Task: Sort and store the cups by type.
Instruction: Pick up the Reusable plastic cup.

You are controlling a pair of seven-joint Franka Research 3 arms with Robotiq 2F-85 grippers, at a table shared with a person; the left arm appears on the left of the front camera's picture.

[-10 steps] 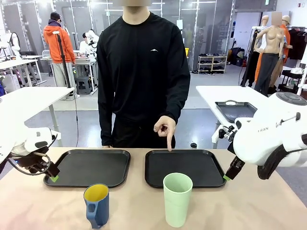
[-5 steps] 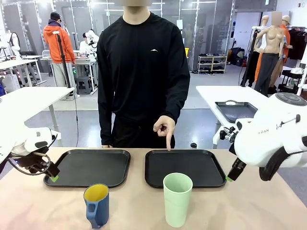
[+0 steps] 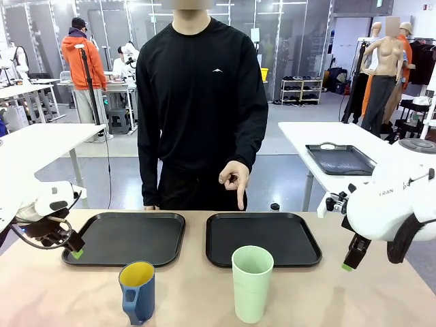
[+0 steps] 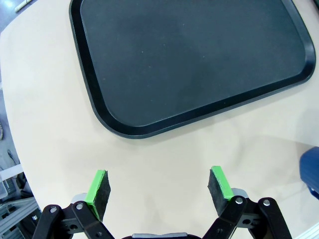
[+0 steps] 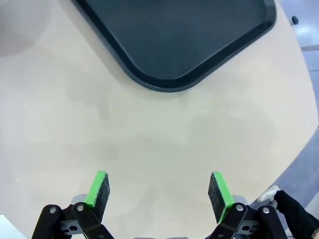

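Since a second ago the right gripper has swung outward and lower, off the right-hand black plastic tray to hang over bare bench; the left gripper has not stirred. I read this as repositioning, not yet a reach.

From the front, the tall pale mint-green plastic tumbler and the shorter dark blue mug with yellow inside stand upright near the bench's close edge. Their long axes are vertical and their mouths up, with the mug's handle toward the robot. A person's hand points down at the right tray.

In the left wrist view the fingers are spread and empty, short of the left-hand black tray. In the right wrist view the fingers are likewise released, over bench beside the tray's corner.
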